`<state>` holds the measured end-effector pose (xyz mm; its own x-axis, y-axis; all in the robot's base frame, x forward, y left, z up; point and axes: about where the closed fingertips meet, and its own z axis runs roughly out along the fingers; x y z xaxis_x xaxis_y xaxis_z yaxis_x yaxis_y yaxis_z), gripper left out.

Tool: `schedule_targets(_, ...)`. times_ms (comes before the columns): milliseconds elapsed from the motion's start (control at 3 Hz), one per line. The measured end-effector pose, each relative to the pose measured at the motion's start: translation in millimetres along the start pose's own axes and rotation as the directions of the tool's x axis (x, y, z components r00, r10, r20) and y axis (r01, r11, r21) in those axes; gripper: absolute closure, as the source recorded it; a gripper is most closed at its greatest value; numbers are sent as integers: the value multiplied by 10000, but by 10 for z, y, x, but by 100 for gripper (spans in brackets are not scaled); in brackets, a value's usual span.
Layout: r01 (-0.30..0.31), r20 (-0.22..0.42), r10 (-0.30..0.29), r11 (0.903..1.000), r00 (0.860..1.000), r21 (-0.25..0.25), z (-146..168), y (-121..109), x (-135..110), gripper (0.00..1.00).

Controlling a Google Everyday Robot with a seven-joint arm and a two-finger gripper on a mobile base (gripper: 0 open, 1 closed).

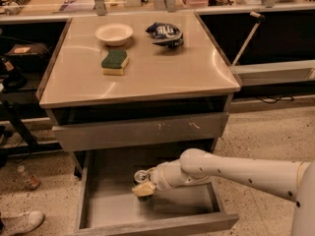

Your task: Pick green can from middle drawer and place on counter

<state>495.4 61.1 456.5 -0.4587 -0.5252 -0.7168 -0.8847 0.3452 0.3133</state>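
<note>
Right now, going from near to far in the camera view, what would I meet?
Robot gripper in the open grey metal middle drawer, at the silver-topped green can → scratched grey drawer front → green-and-yellow sponge on the tan counter → cream round bowl.

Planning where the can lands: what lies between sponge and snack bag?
Only bare counter, per the camera view. The gripper is in the middle drawer at the green can.

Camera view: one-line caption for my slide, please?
Gripper inside the open middle drawer, at the green can; sponge, bowl and snack bag sit on the counter.
</note>
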Motion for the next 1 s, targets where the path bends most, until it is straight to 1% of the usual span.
schedule_targets(333,-167,-191,177,9987,9997,491,-520,63,-372,100)
schedule_targets(667,-313,-296,343,9949,9990,964,-987,82,-721,100)
schedule_targets(1000,-409,-260,454,9870,9986,1552,-1473,153,-1015,100)
